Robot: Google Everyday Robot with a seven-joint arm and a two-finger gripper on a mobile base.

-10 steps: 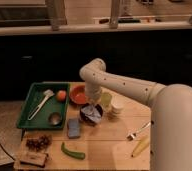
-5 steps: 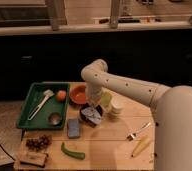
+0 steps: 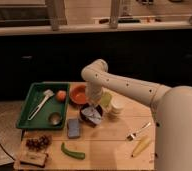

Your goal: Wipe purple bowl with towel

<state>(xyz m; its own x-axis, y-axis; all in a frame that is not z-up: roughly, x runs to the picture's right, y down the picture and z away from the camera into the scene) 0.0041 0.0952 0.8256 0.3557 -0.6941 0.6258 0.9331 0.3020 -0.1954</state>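
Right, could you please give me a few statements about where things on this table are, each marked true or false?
1. The dark purple round bowl stands on the wooden table just right of the flat blue rectangular sponge. True.
2. The bright orange bowl sits inside the green plastic tray. False: it stands on the table, beside the tray's right edge.
3. The gripper is down over the purple bowl, where the pale grey-blue towel lies. True.
4. The long green vegetable lies in the tray. False: it lies on the table near the front edge, in front of the sponge.
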